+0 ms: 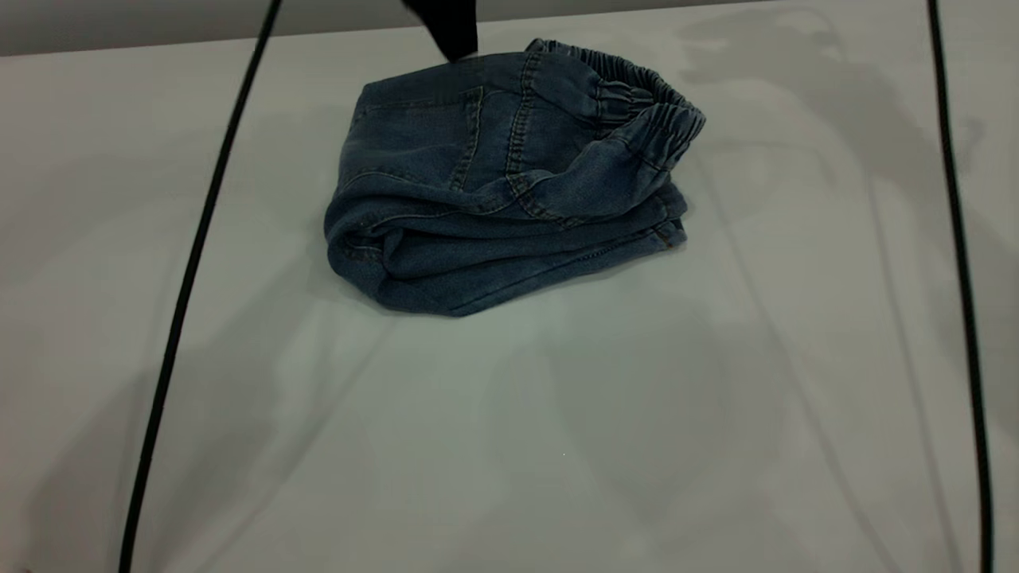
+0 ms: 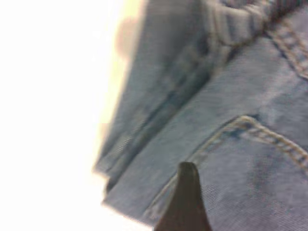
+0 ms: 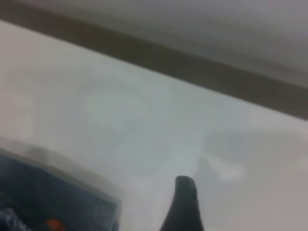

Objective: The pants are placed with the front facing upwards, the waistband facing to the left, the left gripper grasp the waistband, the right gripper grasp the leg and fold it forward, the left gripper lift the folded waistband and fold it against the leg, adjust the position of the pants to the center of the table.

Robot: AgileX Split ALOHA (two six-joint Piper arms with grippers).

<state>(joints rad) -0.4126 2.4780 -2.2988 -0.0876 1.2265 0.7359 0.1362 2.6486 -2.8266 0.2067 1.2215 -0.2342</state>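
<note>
The pants point(image 1: 493, 175) lie folded into a thick bundle on the far middle of the table point(image 1: 557, 446), back pocket up. The gathered waistband point(image 1: 645, 107) sits at the bundle's far right, on top of the folded leg point(image 1: 517, 267), whose hem is at the right end. My left gripper point(image 1: 450, 28) comes down from the top edge and hovers above the bundle's far edge. In the left wrist view the left gripper point(image 2: 187, 202) is right over denim point(image 2: 231, 159) with tan stitching. My right gripper point(image 3: 185, 207) hovers over bare table, a corner of the pants point(image 3: 53, 202) beside it.
Two thin black cables cross the view from far to near, one at the left point(image 1: 191, 278) and one at the right point(image 1: 963, 278). The table's far edge point(image 1: 159, 44) runs just behind the pants. Arm shadows fall across the near half of the table.
</note>
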